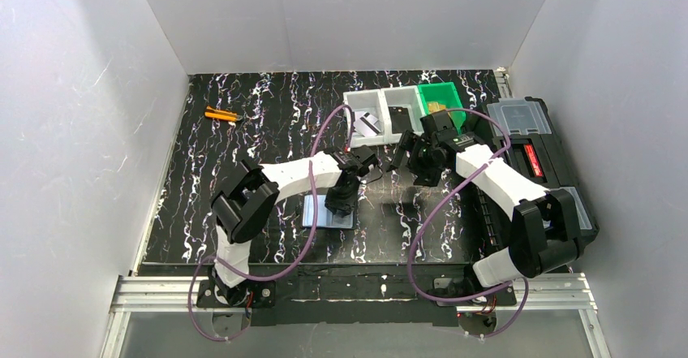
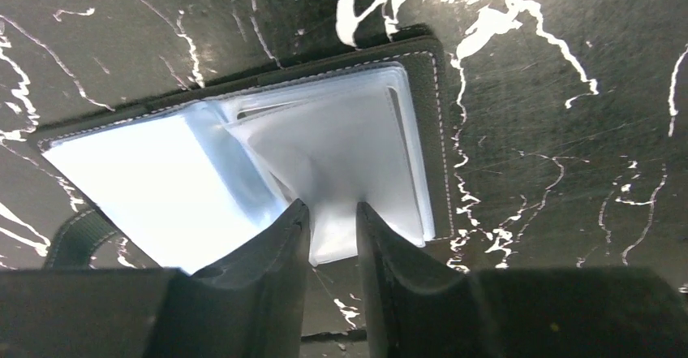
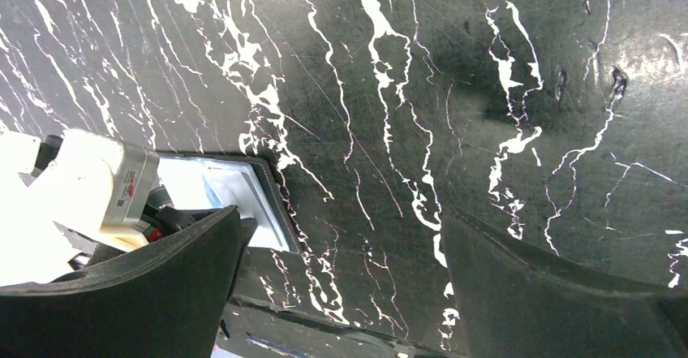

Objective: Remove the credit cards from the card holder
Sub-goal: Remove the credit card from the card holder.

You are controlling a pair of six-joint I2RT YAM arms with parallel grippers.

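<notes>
**Left end effector narrow at the open card holder's sleeves**

The bench (image 1: 260, 98) is a black slab veined with white like marble, matte and finely scratched. Near its front middle the one card holder (image 2: 268, 147) lies opened flat. It has a black, grained cover with pale stitching along the edge, and its inside is layered with glossy, clear blue-grey plastic sleeves fanned one over another.

The left arm (image 1: 292, 175) reaches forward and bends down at the wrist, so the left end effector (image 2: 333, 232) points at the holder's edge. Its two dark fingers (image 2: 276, 252) stand a narrow gap apart, with the edge of a pale, translucent sheet (image 2: 341, 155) in that gap. Whether the sheet is a card or a sleeve, and whether it is clamped, I cannot tell.

The right arm (image 1: 503, 179) angles in from the right. The right end effector (image 3: 341, 236) hangs above bare bench just beside the holder, its two thick black fingers spread wide and holding nothing.

At the far side three open rectangular bins stand in a row: two white bins (image 1: 363, 96) and one green bin (image 1: 450, 98). In the leftmost white one lie the credit cards (image 1: 369, 124), thin, flat and silvery grey with a dark stripe; they are too small to count. To the right sits one black toolbox (image 1: 519, 117) with clear lids.
</notes>
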